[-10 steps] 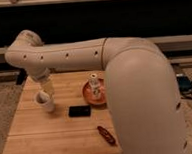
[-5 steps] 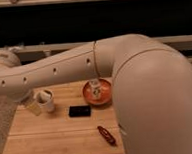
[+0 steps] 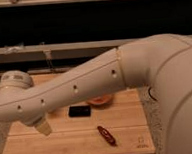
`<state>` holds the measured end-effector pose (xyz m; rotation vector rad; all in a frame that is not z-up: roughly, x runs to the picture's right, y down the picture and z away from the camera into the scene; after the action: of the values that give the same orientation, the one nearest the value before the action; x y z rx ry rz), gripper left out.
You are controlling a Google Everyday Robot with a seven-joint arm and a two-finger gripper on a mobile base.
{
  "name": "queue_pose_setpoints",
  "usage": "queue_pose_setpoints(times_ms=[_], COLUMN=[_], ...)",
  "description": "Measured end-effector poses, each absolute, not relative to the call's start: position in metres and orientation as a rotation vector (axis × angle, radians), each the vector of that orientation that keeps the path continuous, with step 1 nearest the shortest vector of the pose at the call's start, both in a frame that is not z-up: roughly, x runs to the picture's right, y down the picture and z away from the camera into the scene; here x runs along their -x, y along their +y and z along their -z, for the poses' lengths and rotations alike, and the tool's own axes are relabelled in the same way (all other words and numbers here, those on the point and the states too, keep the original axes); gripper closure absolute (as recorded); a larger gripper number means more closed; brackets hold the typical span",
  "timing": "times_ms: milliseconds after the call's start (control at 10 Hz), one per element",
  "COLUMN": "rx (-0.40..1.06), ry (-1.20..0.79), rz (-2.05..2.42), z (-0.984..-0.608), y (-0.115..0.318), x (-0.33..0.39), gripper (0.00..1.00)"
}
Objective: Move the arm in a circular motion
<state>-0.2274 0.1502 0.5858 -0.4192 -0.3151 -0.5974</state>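
The thick cream-white tubular robot arm (image 3: 85, 87) stretches low over the pale wooden worktop (image 3: 70, 146), its tapered end effector (image 3: 43, 128) close above the boards; clenched or released, I cannot tell. A low circling sweep could knock the small black block (image 3: 79, 111) near it, or the red tool (image 3: 106, 135) beyond.

The arm (image 3: 90, 84) now lies lower, slanting across the table (image 3: 128, 120) from 2 o'clock down to 8 o'clock. Its gripper (image 3: 42, 127) now hangs over the table's left part, pointing toward 5 o'clock. The forearm now hides the cup and all but the lower rim of the orange plate (image 3: 100, 100). The bulky upper segment sits further toward 3 o'clock, baring the table's right corner.
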Motion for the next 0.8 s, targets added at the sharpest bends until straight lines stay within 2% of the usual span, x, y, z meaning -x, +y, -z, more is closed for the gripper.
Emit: queue_pose_setpoints(times_ms=[500,800], rx=[0.474,0.506], ry=[-0.247,-0.167], rz=[0.428,0.287], z=[-0.584,-0.611], y=[0.175,0.154], x=[0.095,0.002], gripper=[0.2,0.2])
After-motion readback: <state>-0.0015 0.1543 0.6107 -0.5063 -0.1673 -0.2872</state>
